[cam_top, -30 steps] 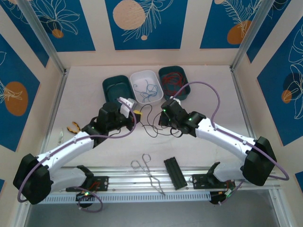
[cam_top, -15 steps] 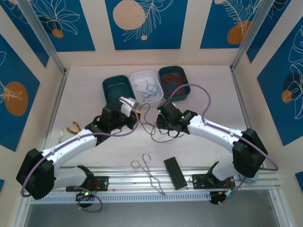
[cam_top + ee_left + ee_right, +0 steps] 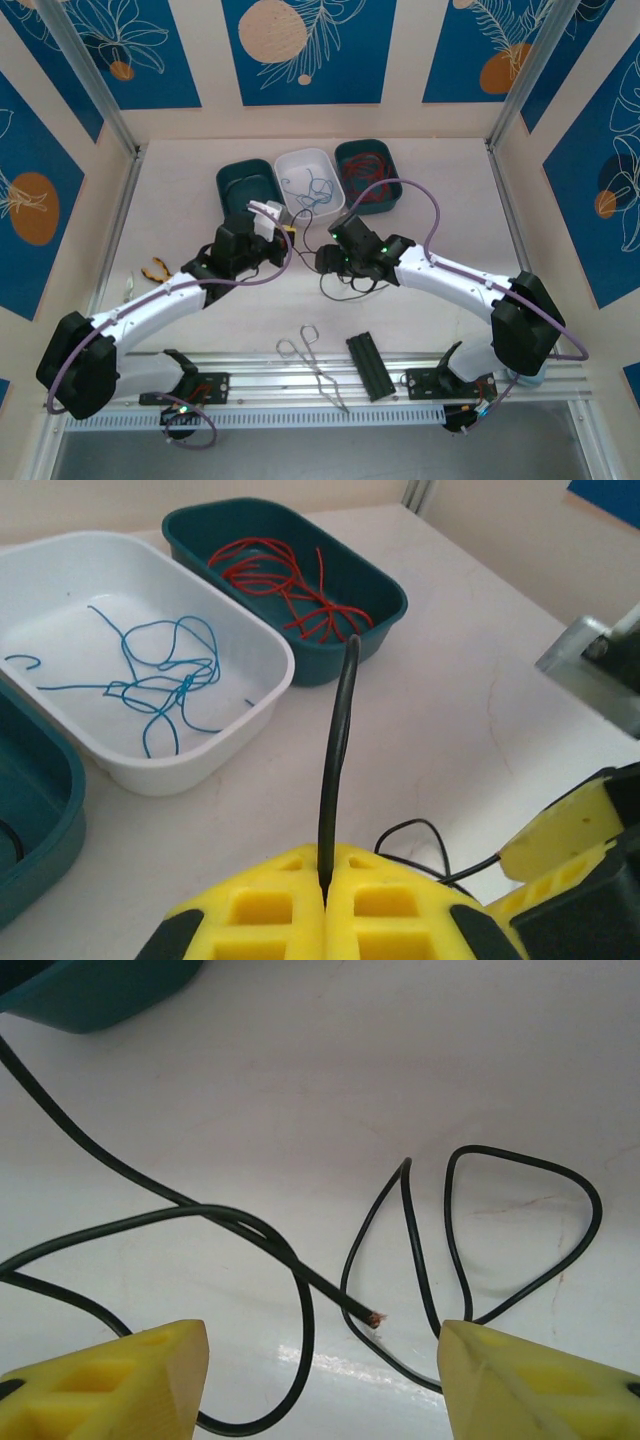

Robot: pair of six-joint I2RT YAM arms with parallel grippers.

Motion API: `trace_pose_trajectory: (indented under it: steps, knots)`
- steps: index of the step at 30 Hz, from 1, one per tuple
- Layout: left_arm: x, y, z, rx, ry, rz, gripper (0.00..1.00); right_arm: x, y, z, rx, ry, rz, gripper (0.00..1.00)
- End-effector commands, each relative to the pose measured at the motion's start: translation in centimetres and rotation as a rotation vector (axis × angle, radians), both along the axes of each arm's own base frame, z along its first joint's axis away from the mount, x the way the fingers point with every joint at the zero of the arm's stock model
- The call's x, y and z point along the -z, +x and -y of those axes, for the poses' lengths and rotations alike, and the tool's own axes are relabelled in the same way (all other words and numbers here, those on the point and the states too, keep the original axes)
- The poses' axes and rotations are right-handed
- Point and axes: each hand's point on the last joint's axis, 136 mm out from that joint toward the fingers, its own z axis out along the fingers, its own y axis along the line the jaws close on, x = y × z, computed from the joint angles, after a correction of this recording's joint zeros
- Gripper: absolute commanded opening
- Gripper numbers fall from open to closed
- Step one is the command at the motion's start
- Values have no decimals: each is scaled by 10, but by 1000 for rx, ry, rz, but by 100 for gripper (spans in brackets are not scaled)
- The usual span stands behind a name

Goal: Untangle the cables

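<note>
Thin black cables lie in loose loops on the table between my two grippers. My left gripper is shut on one black cable, which rises straight out from between its yellow fingers. My right gripper hangs open low over the loops, its fingertips wide apart. A bare copper-tipped cable end lies between them, touching neither. Blue cables lie in the white tray. Red cables lie in the teal tray beside it.
A second teal tray sits left of the white one. Metal tongs and a black block lie near the front rail. Orange pliers lie at the left. Side walls close in the table.
My right gripper has opened, letting go of the black cable, and moved left and nearer over the loops. My left gripper has stayed shut on its cable.
</note>
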Motion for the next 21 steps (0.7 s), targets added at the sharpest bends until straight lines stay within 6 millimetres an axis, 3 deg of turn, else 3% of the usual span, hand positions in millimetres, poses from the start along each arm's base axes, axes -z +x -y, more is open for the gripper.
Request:
trace_pose_trajectory:
  steps: [1,6,9,11,15,21]
  knots:
    - [-42,-6,7,35,-114,93,0,5,4,-2,28,-6,-19,64]
    - [-58,-17,0,49,-154,149,0,13,11,-4,35,-10,-26,67]
    - [-67,-19,-9,21,-144,180,0,25,12,15,106,-83,-49,65]
    - [-70,-20,-15,0,-126,195,0,32,13,36,177,-125,-65,58]
    - [-71,-19,-28,-48,-66,214,0,39,12,69,282,-129,-104,33]
    - [-79,-13,-39,-101,-36,232,0,26,10,70,252,-82,-68,30]
